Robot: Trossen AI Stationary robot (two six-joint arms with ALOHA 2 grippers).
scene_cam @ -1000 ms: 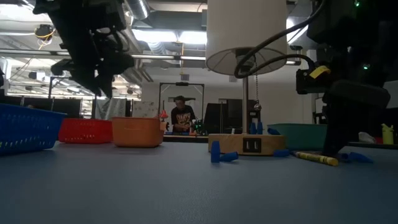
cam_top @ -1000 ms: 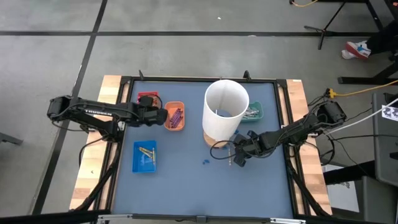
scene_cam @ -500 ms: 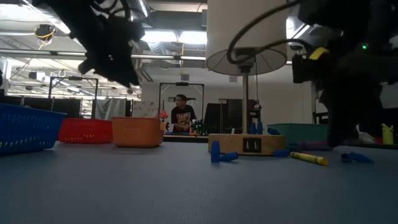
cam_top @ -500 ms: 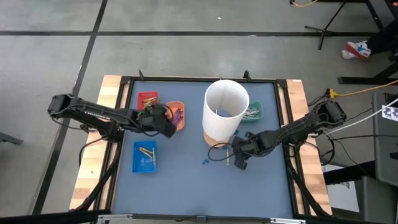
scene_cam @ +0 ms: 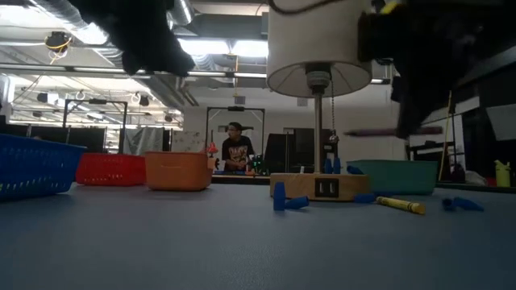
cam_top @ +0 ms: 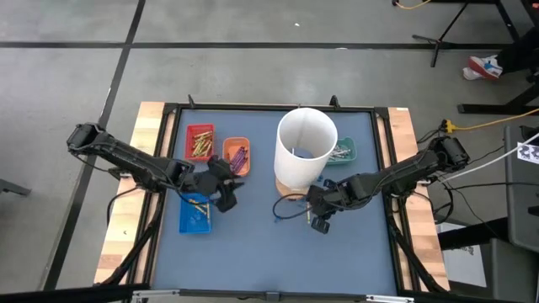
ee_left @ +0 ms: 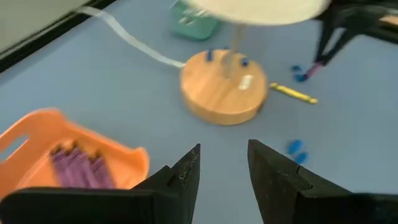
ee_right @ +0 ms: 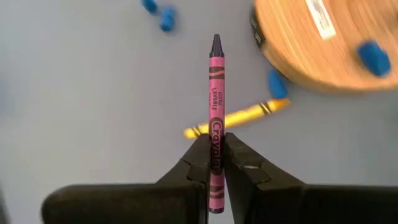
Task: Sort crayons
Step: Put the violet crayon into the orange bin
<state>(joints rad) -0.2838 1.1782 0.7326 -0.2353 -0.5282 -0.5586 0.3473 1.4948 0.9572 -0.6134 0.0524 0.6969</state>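
Observation:
My right gripper hangs over the mat in front of the white cylinder, shut on a purple crayon. A yellow crayon lies flat on the mat below it, next to the cylinder's round wooden base. My left gripper is open with nothing between its fingers, above the mat between the blue tray and the orange tray. The orange tray holds purple crayons. My right gripper pinches the purple crayon's wrapped shaft between its two fingers, behind the middle toward the blunt end. The fingers slant down from above. The crayon is lifted clear of the mat and shows level in the low view.
A red tray with gold-brown crayons stands at the far left. A teal tray stands behind the cylinder. Small blue bits lie on the mat by the wooden base. A person stands in the room beyond the table.
My right gripper has risen from the mat with the purple crayon, which is now lifted clear. The yellow crayon stays on the mat. My left gripper has swung from above the red tray toward the table's near edge and has turned at the wrist, staying open.

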